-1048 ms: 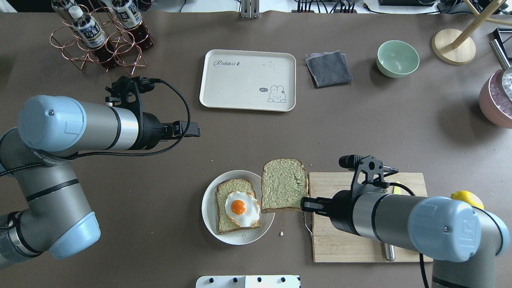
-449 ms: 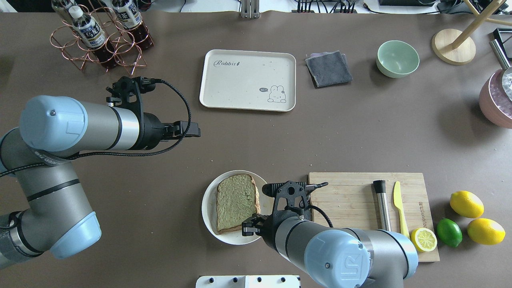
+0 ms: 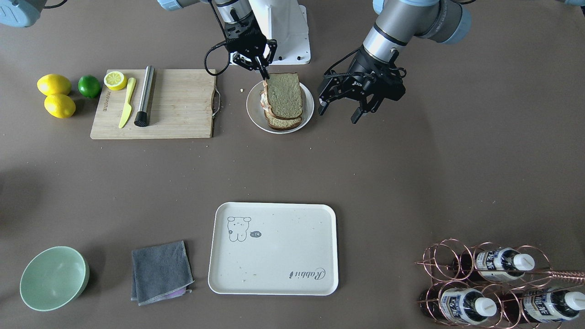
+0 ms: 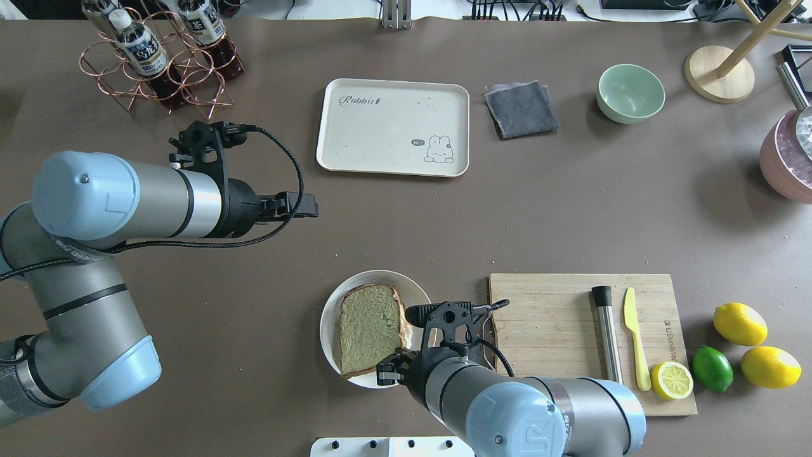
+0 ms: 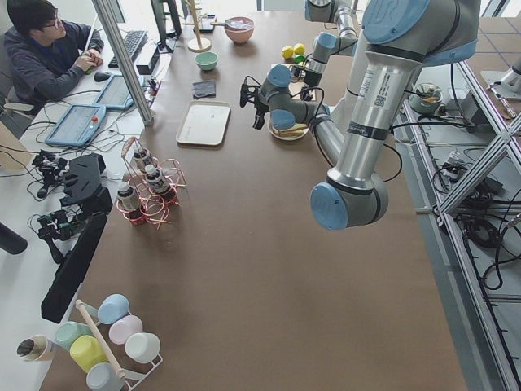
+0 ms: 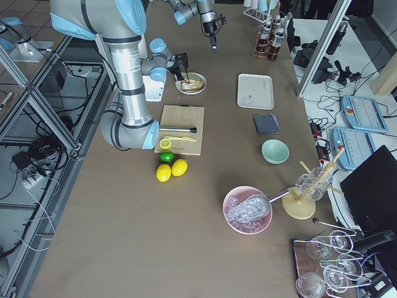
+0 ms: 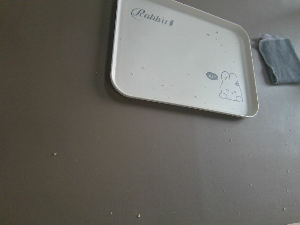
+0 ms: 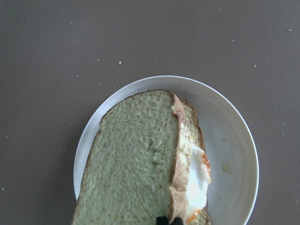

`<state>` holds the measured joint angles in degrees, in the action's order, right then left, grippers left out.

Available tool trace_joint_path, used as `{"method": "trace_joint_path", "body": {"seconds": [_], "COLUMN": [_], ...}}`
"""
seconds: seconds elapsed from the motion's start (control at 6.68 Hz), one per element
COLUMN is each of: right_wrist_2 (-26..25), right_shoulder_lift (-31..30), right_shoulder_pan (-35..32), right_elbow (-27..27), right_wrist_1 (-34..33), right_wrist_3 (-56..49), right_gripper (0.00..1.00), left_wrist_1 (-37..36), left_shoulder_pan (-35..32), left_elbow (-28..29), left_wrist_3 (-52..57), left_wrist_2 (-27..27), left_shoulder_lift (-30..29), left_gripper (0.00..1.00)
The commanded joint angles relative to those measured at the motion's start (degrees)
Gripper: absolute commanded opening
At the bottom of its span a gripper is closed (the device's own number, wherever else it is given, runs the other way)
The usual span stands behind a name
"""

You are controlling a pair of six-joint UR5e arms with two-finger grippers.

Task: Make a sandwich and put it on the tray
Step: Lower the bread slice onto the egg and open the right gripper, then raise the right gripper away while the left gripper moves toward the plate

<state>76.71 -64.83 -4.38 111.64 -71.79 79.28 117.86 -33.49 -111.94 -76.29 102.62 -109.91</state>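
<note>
The sandwich (image 4: 371, 327) lies on a round white plate (image 4: 330, 317). Its top slice (image 8: 136, 159) sits tilted and shifted sideways over the fried egg (image 8: 199, 173), whose edge peeks out. My right gripper (image 3: 264, 75) is shut on the near edge of that top slice; only a dark fingertip (image 8: 164, 220) shows in the right wrist view. My left gripper (image 3: 339, 112) is open and empty, hovering above the table beside the plate (image 3: 308, 109). The cream tray (image 4: 393, 127) lies bare farther out, also in the left wrist view (image 7: 183, 61).
A wooden cutting board (image 4: 558, 343) to the plate's right holds a steel muddler, a yellow knife and a lemon half, with lemons and a lime (image 4: 712, 368) beyond. A grey cloth (image 4: 521, 108), a green bowl (image 4: 630, 93) and a copper bottle rack (image 4: 158, 63) stand at the back.
My right gripper carried the second slice from beside the plate over the egg and the lower slice, then shifted it slightly left. The left arm has not moved.
</note>
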Motion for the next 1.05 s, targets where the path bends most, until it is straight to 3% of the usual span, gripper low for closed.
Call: {"method": "trace_joint_path", "body": {"seconds": [0.0,0.15,0.45,0.6,0.9], "right_wrist_2": [-0.2,-0.9,-0.6,3.4,20.2], "right_shoulder_lift": [0.0,-0.3,-3.3,-3.7,-5.5], "right_shoulder_pan": [0.0,-1.1,-5.5,-10.6,-26.1], "right_elbow": [-0.5,0.6,1.5,1.5,1.6], "right_wrist_1": [0.2,1.1,4.4,4.1,-5.0], "right_wrist_3": [0.5,1.0,2.2,2.1,0.1], "right_gripper": [0.34,0.99,1.0,1.0,1.0], "left_wrist_1": [0.0,0.0,0.1,0.1,-0.2], "left_shoulder_pan": [0.0,0.0,0.3,1.0,2.3], "left_elbow": [0.1,0.1,0.3,0.3,0.5], "left_wrist_3": [0.0,0.0,-0.1,-0.2,-2.6], "left_wrist_2": [0.1,0.1,-0.1,-0.3,-0.4], "left_shoulder_lift": [0.0,0.0,0.1,0.5,2.2], "left_gripper": [0.99,0.99,0.99,0.99,0.99]}}
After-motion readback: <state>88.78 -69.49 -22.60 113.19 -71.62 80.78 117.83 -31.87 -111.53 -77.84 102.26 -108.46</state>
